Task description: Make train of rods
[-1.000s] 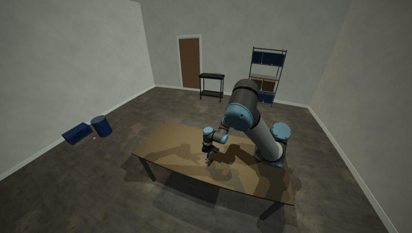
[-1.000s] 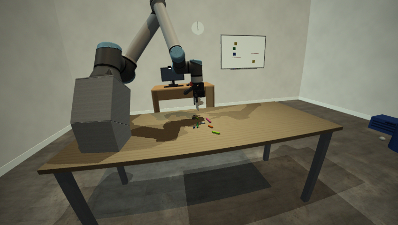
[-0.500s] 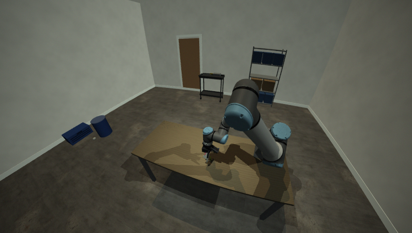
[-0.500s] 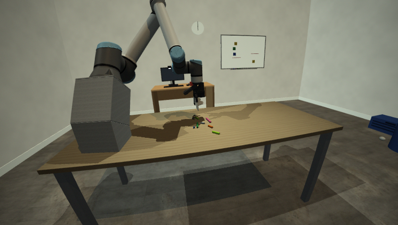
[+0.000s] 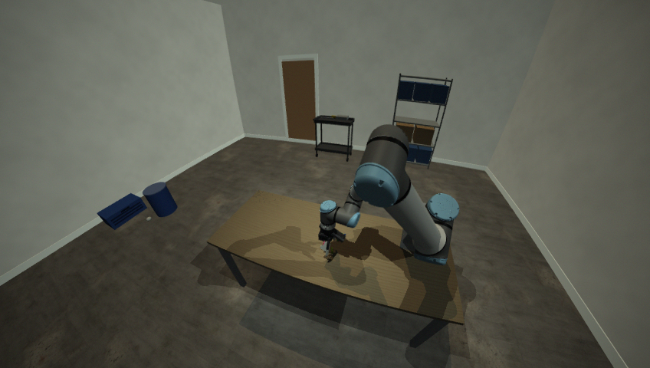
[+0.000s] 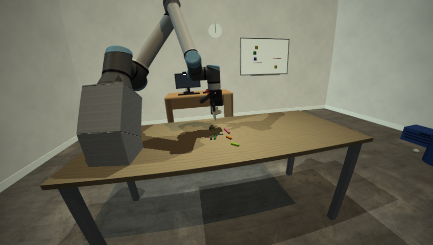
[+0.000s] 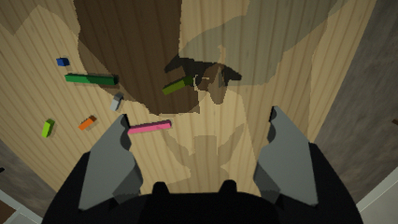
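One gripper (image 7: 201,135), jaws wide apart and empty, hangs above the pink rod (image 7: 149,127) at centre-left of the wrist view.

Pink rod (image 7: 149,126) flat among scattered rods

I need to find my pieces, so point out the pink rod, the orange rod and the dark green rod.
pink rod (image 7: 149,126), wrist view, mid-length of its top face
orange rod (image 7: 86,123), wrist view, its orange middle
dark green rod (image 7: 91,78), wrist view, middle of its length

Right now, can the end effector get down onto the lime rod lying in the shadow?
Probably yes: the end effector is open and empty, and the lime rod lies flat with free table around it.
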